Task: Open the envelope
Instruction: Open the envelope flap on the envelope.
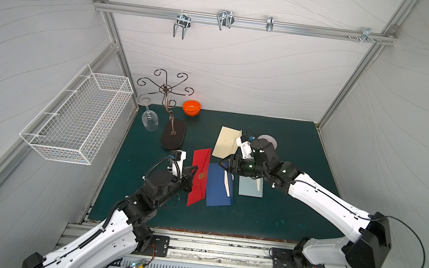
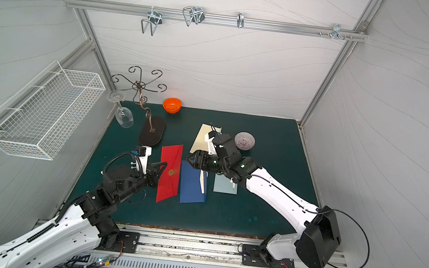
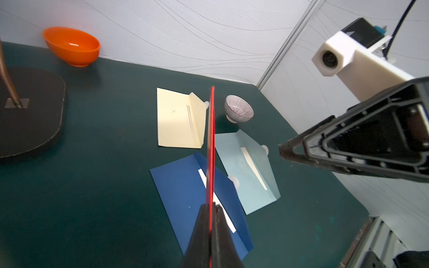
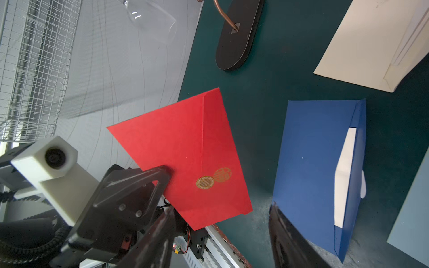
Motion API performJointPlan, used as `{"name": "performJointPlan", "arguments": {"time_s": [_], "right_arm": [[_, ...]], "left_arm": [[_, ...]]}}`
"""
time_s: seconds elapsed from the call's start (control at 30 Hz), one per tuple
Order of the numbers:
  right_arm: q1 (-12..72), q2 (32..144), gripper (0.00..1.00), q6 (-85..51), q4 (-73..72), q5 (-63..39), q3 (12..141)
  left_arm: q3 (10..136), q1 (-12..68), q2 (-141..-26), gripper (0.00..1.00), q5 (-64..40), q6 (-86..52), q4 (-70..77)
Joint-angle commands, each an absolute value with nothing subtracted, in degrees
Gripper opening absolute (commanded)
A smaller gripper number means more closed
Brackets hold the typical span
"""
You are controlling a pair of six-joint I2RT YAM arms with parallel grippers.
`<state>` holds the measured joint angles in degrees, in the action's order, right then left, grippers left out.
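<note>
Red envelope [image 4: 185, 148] held edgewise, clamped in left claw [image 3: 210, 206]; right claw [image 4: 221, 207] apart, arm extended above blue envelope [image 4: 311, 162].

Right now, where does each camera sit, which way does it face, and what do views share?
Both top views: high in front, looking down and back over the mat; both arms, left gripper, right gripper.
Left wrist: on left arm, facing the back right corner; own fingers shut on the red envelope, right gripper.
Right wrist: on right arm, facing the left wall; own open fingers, left gripper.
Shared: all four show red envelope and blue envelope.
</note>
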<state>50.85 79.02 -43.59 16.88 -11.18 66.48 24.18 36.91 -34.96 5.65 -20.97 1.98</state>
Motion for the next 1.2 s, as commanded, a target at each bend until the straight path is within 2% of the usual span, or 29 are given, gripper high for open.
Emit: {"name": "performJointPlan", "arguments": {"time_s": [0.0,0.27,0.9,1.17], "right_arm": [[52.83,81.01,0.66,-45.46,18.88,-6.68,69.40],[56.10,88.65,0.65,-47.57,27.84,-0.25,78.53],[58.60,99.78,0.65,-50.93,37.65,4.04,91.43],[59.15,103.14,0.65,-52.34,44.94,8.96,95.78]], "left_arm": [[25.32,37.11,-34.77,0.00,7.55,-17.54,9.93],[25.32,37.21,-35.63,0.00,5.89,-17.93,10.30],[26.00,37.23,-36.47,0.00,3.19,-16.05,9.67],[26.67,37.35,-36.65,0.00,2.90,-14.26,8.43]]}}
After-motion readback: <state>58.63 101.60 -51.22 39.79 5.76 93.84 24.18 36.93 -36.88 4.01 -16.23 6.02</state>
